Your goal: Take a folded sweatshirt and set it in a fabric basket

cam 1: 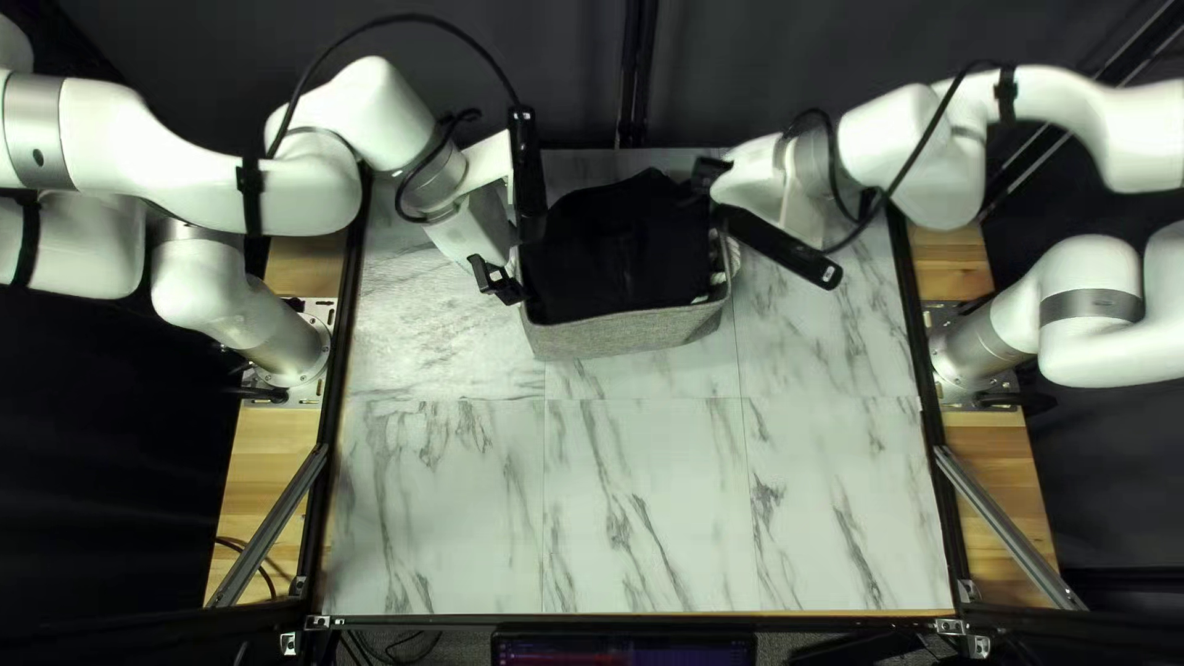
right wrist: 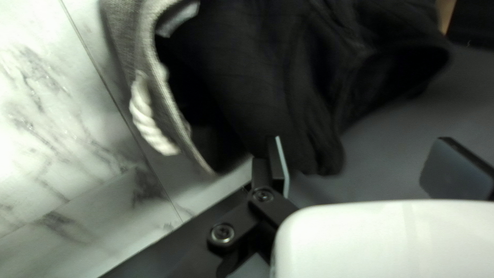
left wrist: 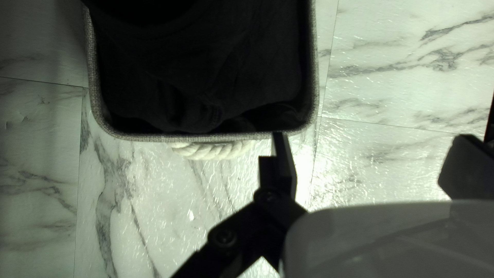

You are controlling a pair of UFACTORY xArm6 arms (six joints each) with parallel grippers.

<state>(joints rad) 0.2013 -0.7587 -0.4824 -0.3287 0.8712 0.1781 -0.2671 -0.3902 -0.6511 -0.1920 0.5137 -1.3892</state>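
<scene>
1. The dark sweatshirt point(cam 1: 617, 253) lies in the fabric basket point(cam 1: 635, 333) on the table point(cam 1: 641, 506), ahead of both claws. Seen from the right claw point(right wrist: 360, 139), part of it bulges out past the rim.
2. Left claw point(left wrist: 370, 137): released, its fingers spread wide, one near the basket's rim and the rope handle point(left wrist: 213, 150), with no cloth between them.
3. Right claw: released too, fingers wide apart, the loose cloth ahead of them and not pinched.
4. Handling, as I judge it: soft, limp and fairly light, with some bulk from the layers. It should not break or slip much, but a pinch on one layer could drag the folds open.
5. Where to take hold: the thick folded edge ahead of the right claw, gripping several layers together. If it needs settling, tuck or press that bulge inward, keeping the claw off the rim, which could snag or tip the basket.
6. Brands, labels, writing: none that I can read on the sweatshirt or basket. Dark cloth hides detail.
</scene>
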